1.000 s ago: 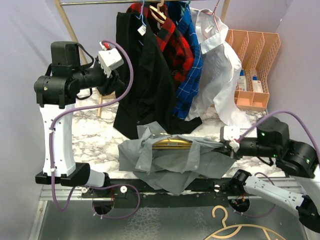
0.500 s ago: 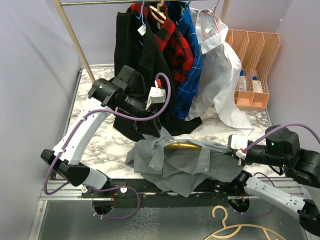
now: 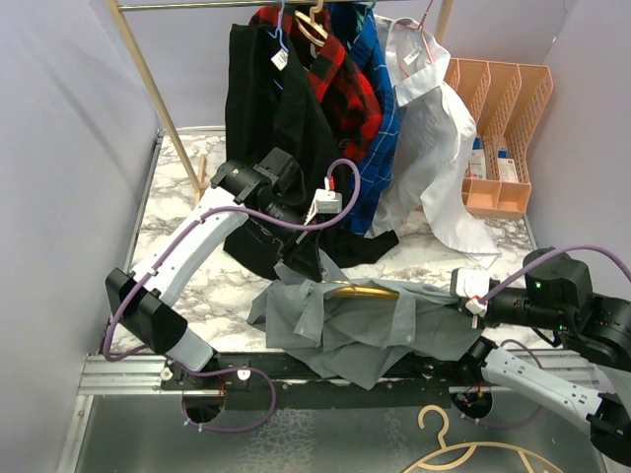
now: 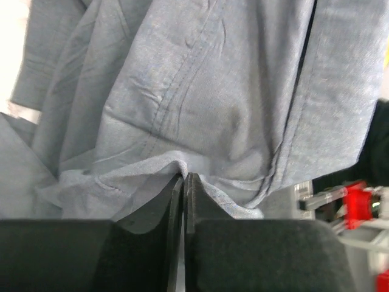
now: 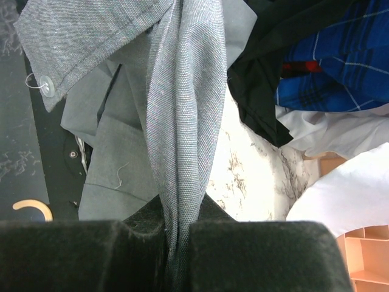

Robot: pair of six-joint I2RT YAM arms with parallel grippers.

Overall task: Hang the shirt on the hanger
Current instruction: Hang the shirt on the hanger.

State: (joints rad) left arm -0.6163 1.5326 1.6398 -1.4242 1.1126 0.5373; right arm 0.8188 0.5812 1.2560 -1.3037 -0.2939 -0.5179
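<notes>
The shirt (image 3: 345, 330) lies crumpled over the hanger (image 3: 363, 290), whose yellow bar shows only through a gap in the cloth near the shirt's far edge. Its hook is hidden, so I cannot tell whether either shoulder is seated. The left gripper (image 4: 183, 177) sits just left of the hanger's visible bar, its jaws drawn to a narrow slit with a small pucker of grey cloth caught at the tips. The right gripper (image 5: 177, 226) is off the hanger's right end, clamped tight on a thick twisted rope of the same shirt.

Judged from this, the risks are mostly in the left grip. It bites only a thin fold, so a lift or sideways pull could let the cloth slide out. With a grip on either side of the hanger, pulling them apart may drag the fabric across the bar and tip the hanger out rather than thread it in. The black garment (image 3: 281, 128) hangs just beyond the hanger, its hem touching the shirt, and the left arm, working right beside it, could snag it
</notes>
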